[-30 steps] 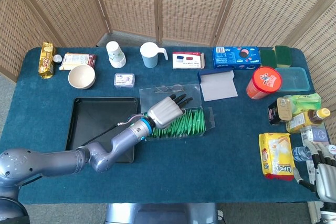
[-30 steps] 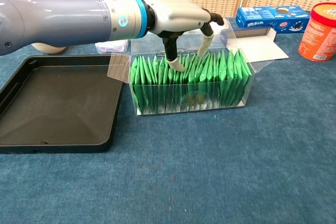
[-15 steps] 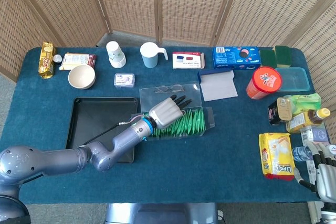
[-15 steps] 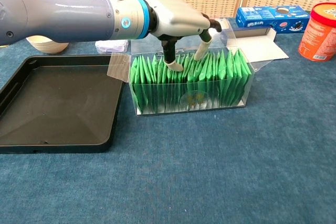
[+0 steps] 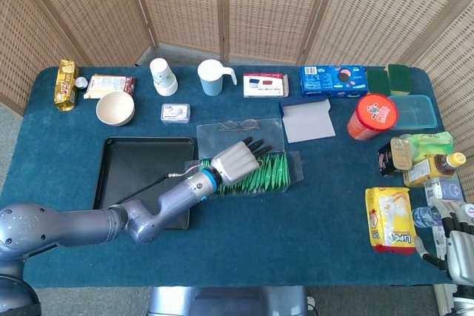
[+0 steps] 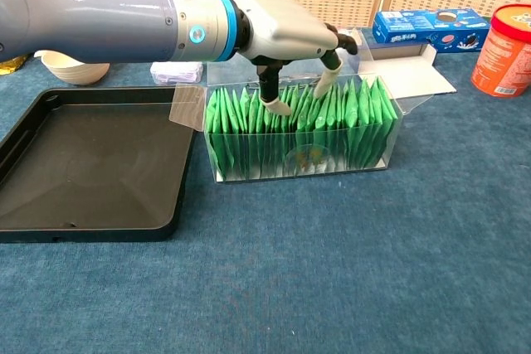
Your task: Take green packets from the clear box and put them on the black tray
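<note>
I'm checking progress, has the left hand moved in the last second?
Barely. In the chest view the left hand stays over the clear box, its fingers among the green packets, shifted only slightly toward the box's right end.

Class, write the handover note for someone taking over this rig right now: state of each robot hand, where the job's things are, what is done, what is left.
Left robot hand: over the clear box, fingertips down among the green packets; no packet visibly held.
Right robot hand: idle at the table's right edge, grip unclear.
Green packets: all upright in the clear box.
Black tray: left of the box, empty.
Done: nothing moved yet.
Left: pinch a packet, lift it out, place it on the tray, repeat.
</note>
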Robot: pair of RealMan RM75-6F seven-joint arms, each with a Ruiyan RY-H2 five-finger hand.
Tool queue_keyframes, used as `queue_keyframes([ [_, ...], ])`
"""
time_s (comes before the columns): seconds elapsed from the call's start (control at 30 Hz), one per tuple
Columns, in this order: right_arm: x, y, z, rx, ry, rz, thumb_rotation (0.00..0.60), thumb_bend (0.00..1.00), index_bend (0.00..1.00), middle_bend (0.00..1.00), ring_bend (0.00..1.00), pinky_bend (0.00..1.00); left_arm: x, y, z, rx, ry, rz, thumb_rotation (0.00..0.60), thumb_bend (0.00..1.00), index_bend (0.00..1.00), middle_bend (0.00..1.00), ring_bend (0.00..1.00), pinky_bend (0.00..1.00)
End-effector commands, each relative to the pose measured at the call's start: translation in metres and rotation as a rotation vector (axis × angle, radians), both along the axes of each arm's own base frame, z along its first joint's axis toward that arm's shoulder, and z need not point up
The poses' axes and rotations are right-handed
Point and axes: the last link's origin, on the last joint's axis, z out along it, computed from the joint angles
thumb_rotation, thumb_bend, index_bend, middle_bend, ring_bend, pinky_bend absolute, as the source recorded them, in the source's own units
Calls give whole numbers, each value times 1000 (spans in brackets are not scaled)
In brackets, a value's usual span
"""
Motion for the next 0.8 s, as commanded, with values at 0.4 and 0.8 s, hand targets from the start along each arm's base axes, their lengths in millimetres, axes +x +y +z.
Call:
queue_keyframes([
  [0.4,1,1,1,-9,-1,0,562,363,82,155,65,157,-2,-7,-1,-55,-5,-52,600,255,306,0,0,110],
  [0.8,1,2,1,-12,-2,-1,561,363,78,155,60,158,0,-1,-6,-22,50,-87,600,254,296,0,0,102],
])
